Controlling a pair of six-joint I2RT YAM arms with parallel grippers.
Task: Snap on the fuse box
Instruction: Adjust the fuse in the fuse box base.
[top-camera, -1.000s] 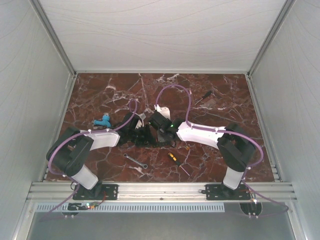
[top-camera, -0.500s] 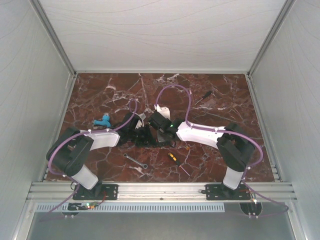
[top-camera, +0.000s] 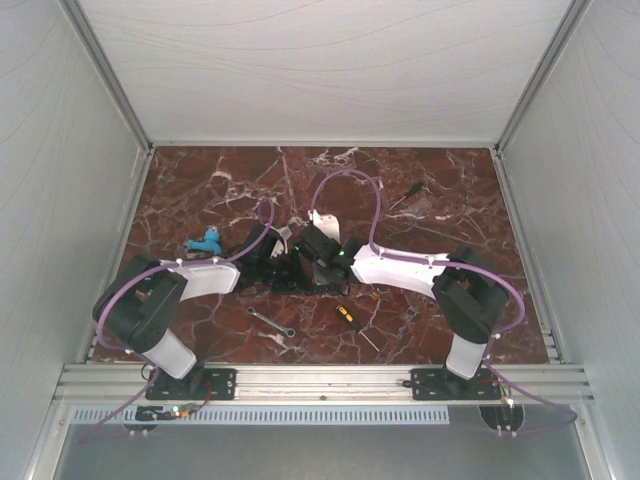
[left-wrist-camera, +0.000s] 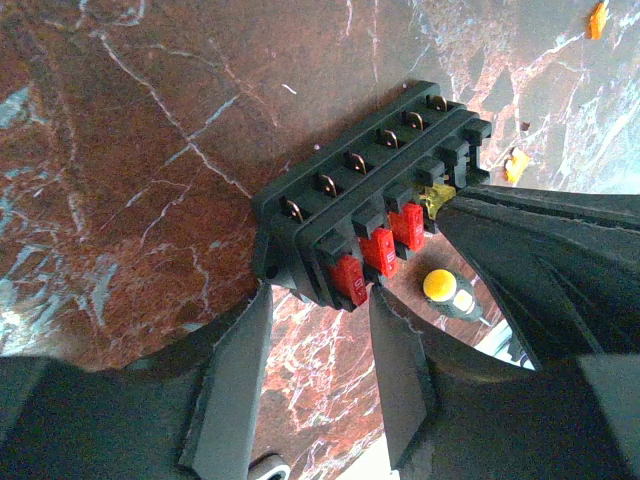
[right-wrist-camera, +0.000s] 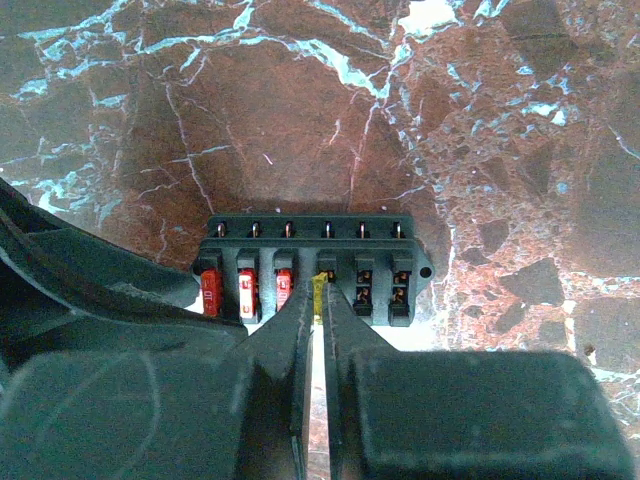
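Note:
The black fuse box (left-wrist-camera: 340, 205) lies on the marble, with three red fuses (left-wrist-camera: 380, 250) in its slots; it also shows in the right wrist view (right-wrist-camera: 315, 250) and in the top view (top-camera: 292, 272). My left gripper (left-wrist-camera: 318, 295) grips the box's end between its fingertips; it shows in the top view (top-camera: 276, 267). My right gripper (right-wrist-camera: 319, 300) is shut on a small yellow fuse (right-wrist-camera: 319, 293) at the fourth slot; it shows in the top view (top-camera: 306, 268). Two slots on the right are bare. I cannot make out the cover.
A yellow-and-black screwdriver (top-camera: 346, 316) and a silver wrench (top-camera: 270, 322) lie in front of the grippers. A blue object (top-camera: 205, 241) lies to the left. A dark tool (top-camera: 406, 194) lies at the back right. Loose orange fuses (left-wrist-camera: 515, 165) lie near the box.
My right arm has hardly moved. The left arm has not visibly moved.

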